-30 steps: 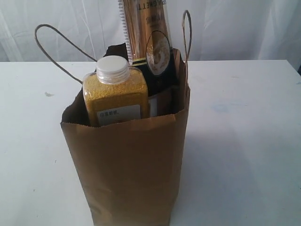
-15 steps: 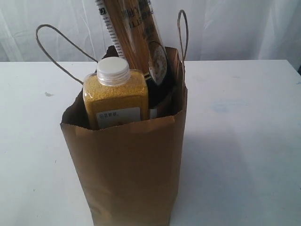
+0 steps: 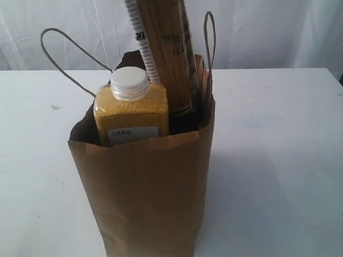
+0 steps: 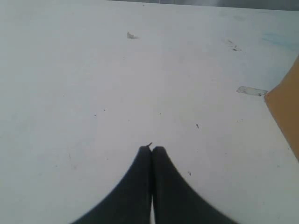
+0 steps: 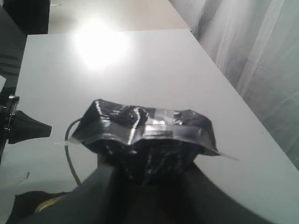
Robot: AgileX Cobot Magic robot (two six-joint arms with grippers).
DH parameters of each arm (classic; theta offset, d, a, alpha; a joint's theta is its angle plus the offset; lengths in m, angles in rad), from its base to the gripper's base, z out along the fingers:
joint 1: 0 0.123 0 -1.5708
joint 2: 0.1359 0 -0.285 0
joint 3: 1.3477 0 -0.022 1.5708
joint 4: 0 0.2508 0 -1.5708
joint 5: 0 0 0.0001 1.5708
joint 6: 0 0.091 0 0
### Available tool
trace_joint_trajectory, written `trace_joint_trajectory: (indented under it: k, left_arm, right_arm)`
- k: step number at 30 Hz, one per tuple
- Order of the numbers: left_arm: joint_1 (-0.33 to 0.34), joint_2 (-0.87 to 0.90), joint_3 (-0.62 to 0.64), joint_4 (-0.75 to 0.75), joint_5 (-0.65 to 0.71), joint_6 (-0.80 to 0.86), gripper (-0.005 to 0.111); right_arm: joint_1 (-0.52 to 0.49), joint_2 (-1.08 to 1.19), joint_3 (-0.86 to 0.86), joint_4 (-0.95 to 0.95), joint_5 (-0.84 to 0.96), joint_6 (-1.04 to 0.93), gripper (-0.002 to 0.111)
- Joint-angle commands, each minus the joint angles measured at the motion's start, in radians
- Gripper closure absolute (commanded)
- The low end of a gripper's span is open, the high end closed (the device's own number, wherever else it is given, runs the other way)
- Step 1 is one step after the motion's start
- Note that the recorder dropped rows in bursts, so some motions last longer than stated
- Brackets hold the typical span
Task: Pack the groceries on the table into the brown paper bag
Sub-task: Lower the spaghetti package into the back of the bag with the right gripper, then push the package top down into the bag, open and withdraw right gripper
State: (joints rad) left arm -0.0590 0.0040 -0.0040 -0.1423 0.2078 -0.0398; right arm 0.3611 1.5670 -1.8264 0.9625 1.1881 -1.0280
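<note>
White worktop, brown paper bag: our right gripper pinches the spaghetti packet upright so it fits; left gripper closed, empty.

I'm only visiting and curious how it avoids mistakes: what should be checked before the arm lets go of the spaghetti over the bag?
1. Grip: right gripper clamped on the crimped top of the spaghetti packet: ok.
2. Aim: the packet's lower end is inside the brown paper bag, behind the yellow-grain bottle: ok.
3. Bag standing upright on the table: ok.
4. Other arm: left gripper shut, over bare table, apart from the bag: ok.
5. Free room under the packet inside the bag: cannot tell, the bag's wall hides it.
</note>
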Motion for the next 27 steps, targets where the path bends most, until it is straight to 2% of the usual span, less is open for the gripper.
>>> trace_joint_trajectory:
  k: [1, 6, 17, 27]
  left_arm:
    - [-0.001, -0.004, 0.004, -0.006, 0.000, -0.005, 0.107]
    - [-0.001, -0.004, 0.004, -0.006, 0.000, -0.005, 0.107]
    - [-0.001, -0.004, 0.004, -0.006, 0.000, -0.005, 0.107]
    - [-0.001, -0.004, 0.004, -0.006, 0.000, -0.005, 0.107]
  right_arm:
    - [-0.041, -0.036, 0.105, 0.164, 0.014, -0.117, 0.108]
    - [-0.066, -0.038, 0.211, 0.242, 0.019, -0.196, 0.108]
    - [-0.074, -0.041, 0.428, 0.277, -0.007, -0.312, 0.108]
    - [-0.074, -0.041, 0.489, 0.282, -0.012, -0.325, 0.108]
